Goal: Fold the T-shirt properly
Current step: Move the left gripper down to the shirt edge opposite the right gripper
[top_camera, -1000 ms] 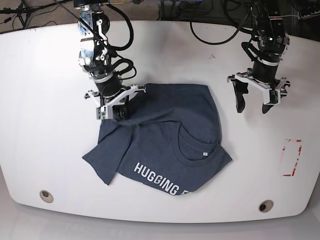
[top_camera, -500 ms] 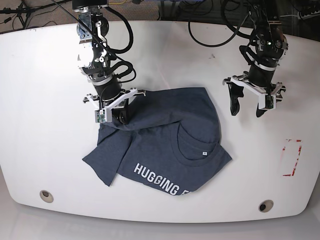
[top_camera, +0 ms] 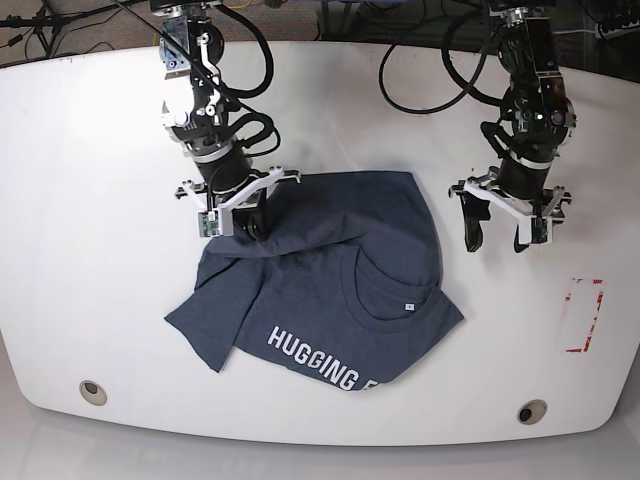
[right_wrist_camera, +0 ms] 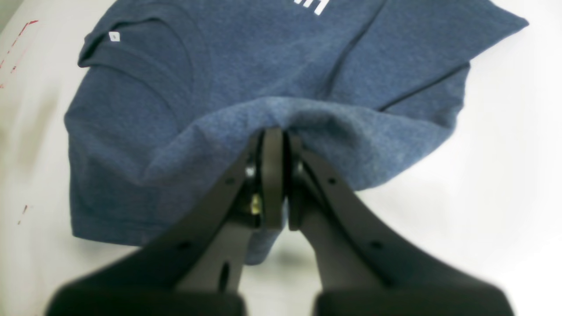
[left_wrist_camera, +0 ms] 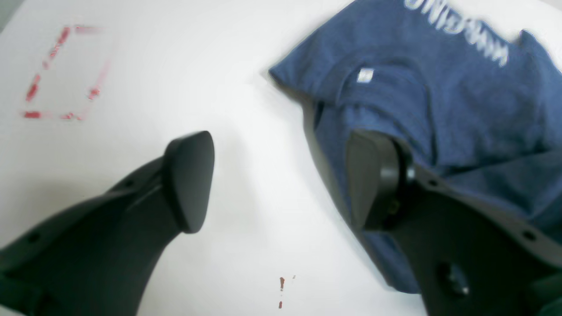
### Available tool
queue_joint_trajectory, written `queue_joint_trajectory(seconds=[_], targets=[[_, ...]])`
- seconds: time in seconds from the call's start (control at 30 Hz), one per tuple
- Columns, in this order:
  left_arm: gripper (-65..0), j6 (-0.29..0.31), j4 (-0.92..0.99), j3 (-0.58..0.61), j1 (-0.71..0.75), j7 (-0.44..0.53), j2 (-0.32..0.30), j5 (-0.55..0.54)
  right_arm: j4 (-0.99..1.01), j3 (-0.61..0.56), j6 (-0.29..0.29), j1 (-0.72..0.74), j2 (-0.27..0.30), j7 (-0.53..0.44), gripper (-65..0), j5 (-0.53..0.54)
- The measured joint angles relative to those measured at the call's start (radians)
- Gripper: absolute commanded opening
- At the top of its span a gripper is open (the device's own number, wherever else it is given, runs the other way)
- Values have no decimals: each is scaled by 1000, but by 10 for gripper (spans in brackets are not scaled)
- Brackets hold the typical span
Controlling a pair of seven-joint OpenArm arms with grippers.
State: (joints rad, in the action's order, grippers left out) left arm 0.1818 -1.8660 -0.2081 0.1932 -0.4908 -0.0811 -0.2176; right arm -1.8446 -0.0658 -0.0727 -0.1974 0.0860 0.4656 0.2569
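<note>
The navy T-shirt (top_camera: 330, 285) lies crumpled mid-table, white lettering (top_camera: 320, 360) toward the front and the neck tag (top_camera: 409, 307) facing up. My right gripper (top_camera: 245, 225) is shut on a raised fold at the shirt's far-left edge; in the right wrist view the right gripper (right_wrist_camera: 274, 145) has its jaws pressed together on the T-shirt (right_wrist_camera: 219, 70). My left gripper (top_camera: 497, 235) hangs open over bare table just right of the shirt. In the left wrist view the left gripper (left_wrist_camera: 281, 180) holds nothing, and one of its fingers (left_wrist_camera: 373, 180) overlaps the T-shirt (left_wrist_camera: 461, 96) at its edge.
A red marked rectangle (top_camera: 583, 315) sits at the table's right side, also seen as the red rectangle (left_wrist_camera: 61, 72). Two round holes (top_camera: 92, 391) (top_camera: 531, 411) lie near the front edge. Cables (top_camera: 420, 70) trail along the far edge.
My right gripper has stayed almost in place with the pinched fold at the shirt's far-left edge. My left gripper has come lower and a little left, closer to the shirt, still open.
</note>
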Motion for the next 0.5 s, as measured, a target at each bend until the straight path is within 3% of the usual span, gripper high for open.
queue_joint_trajectory(seconds=[0.5], targets=[[-226,-3,59,17,-28,-8,2,6,-25,-1,-4,0,26,11,-649,2]])
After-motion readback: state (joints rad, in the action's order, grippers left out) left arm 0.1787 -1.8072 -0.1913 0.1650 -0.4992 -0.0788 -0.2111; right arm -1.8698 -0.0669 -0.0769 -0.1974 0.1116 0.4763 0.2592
